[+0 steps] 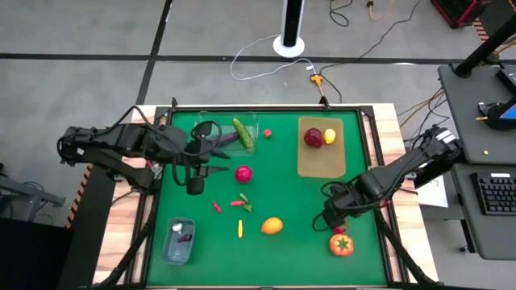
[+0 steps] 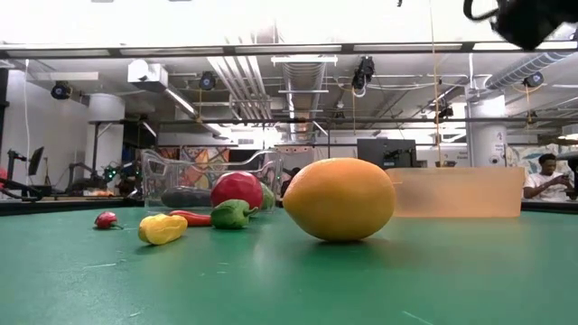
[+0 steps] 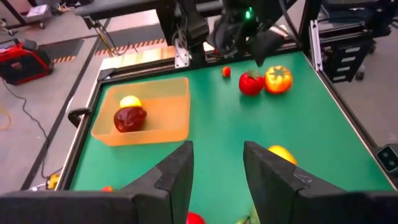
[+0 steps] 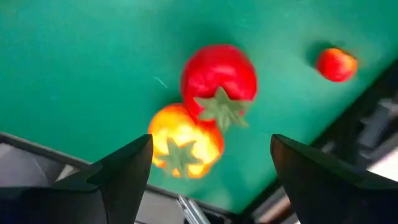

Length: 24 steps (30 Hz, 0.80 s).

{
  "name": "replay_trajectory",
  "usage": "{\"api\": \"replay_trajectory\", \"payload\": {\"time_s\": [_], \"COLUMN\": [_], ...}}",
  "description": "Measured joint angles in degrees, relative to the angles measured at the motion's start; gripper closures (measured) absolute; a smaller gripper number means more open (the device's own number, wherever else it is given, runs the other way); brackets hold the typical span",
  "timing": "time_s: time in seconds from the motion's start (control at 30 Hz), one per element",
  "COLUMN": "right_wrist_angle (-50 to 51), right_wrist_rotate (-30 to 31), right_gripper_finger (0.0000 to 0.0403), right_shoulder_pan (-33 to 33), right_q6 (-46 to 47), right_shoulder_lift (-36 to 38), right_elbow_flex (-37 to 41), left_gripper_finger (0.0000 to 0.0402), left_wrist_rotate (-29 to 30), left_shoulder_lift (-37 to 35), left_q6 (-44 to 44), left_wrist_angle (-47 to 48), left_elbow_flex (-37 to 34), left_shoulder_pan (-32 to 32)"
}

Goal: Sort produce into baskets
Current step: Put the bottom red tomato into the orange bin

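The green surface (image 1: pixel 282 258) carries the tan plastic bin at its far right corner and the clear tub (image 1: pixel 211 127) at the far left. The right gripper (image 1: pixel 332 219) hovers near the right edge, fingers wide apart and empty — directly under them lies the red tomato (image 4: pixel 219 78) touching an orange-yellow one (image 4: pixel 184 148), the edge close behind, open room toward the centre. The left gripper (image 1: pixel 196 179) waits beside the clear tub, fingers apart, holding nothing.
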<state>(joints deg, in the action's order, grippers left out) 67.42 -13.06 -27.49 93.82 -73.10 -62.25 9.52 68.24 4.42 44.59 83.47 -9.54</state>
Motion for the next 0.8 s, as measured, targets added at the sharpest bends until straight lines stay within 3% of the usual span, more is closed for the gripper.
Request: {"api": "replay_trajectory", "payload": {"time_s": [0.2,0.4,0.8], "right_wrist_angle": [-11.2,-12.9,-17.3], "right_wrist_rotate": [-0.3,-0.4,-1.2], "right_gripper_finger": [0.0098,0.0098,0.0035], "right_shoulder_pan": [-1.1,-1.2,-1.2], "right_q6": [4.5,6.9,9.6], "right_shoulder_lift": [0.0,-0.1,-0.1], "right_elbow_flex": [8.4,11.7,16.3], "left_gripper_finger": [0.0278,0.0278,0.0278], "left_wrist_rotate": [0.0,0.3,0.5], "left_shoulder_lift": [-0.1,0.0,0.8], "left_q6": [-2.2,-2.5,-2.6], "left_wrist_angle": [0.2,0.4,0.4], "left_elbow_flex": [-0.8,-1.2,-1.5], "left_shoulder_pan": [0.0,0.0,0.3]}}
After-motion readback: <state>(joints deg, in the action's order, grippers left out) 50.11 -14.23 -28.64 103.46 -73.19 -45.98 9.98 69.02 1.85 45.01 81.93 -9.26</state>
